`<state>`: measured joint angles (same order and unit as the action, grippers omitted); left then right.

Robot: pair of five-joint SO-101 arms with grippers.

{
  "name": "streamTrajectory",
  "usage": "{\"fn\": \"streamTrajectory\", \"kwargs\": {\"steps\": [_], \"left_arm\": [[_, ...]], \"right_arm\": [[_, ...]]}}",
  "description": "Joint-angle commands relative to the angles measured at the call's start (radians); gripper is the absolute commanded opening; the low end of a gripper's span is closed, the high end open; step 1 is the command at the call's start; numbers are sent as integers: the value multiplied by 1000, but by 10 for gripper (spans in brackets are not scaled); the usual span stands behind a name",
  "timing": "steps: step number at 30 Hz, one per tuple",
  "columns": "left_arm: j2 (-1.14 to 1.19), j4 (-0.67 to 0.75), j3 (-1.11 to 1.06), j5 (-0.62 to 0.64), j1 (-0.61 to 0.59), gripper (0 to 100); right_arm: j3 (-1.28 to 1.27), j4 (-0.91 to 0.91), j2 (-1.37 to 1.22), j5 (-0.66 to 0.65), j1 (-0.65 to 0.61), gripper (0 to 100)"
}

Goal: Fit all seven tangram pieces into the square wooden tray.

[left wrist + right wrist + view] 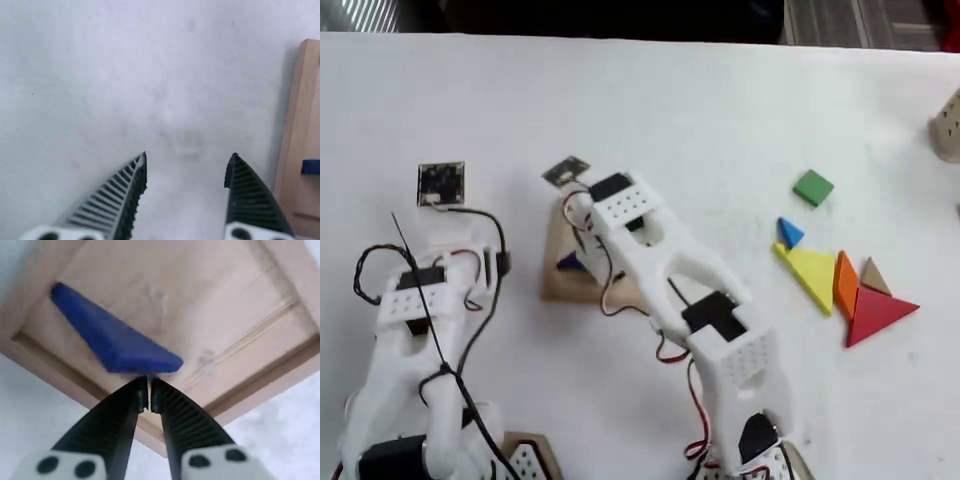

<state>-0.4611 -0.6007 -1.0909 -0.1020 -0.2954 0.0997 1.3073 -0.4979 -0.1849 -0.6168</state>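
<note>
The square wooden tray (556, 280) lies mid-table, largely under my right arm. Inside the tray (210, 300) lies a dark blue triangle (112, 337), which shows as a blue patch (570, 263) from above. My right gripper (149, 385) is shut, its tips right at the triangle's near edge. My left gripper (187, 167) is open over bare table, with the tray's edge (300, 130) beside it. To the right lie a green square (813, 187), a small blue triangle (789, 232), a yellow triangle (812, 272), an orange piece (845, 285), a tan triangle (875, 277) and a red triangle (878, 312).
Two small black boards are held up on my arms, one at the left (441, 183) and one just beyond the tray (566, 170). A wooden object (947, 125) stands at the right edge. Black and red cables trail from both arms.
</note>
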Motion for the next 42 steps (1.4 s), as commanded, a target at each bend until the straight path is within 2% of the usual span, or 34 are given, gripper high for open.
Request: {"fn": "streamTrajectory", "kwargs": {"steps": [1, 9, 16, 20, 30, 35, 42], "left_arm": [[2, 20, 23, 8, -2, 256], [2, 20, 21, 8, -1, 256], [2, 20, 21, 8, 1, 256], [2, 20, 21, 8, 1, 256], [2, 20, 21, 8, -2, 256], [2, 20, 21, 8, -2, 256], [2, 20, 21, 8, 1, 256]], "right_arm": [[-2, -33, 48, 11, 12, 19], [5, -165, 35, 11, 87, 19], [2, -131, 150, 14, 54, 19], [-2, -131, 174, 80, 48, 19], [-18, -111, 51, 95, -18, 19], [-11, -189, -31, 95, -16, 19], [141, -202, -48, 95, -15, 19]]}}
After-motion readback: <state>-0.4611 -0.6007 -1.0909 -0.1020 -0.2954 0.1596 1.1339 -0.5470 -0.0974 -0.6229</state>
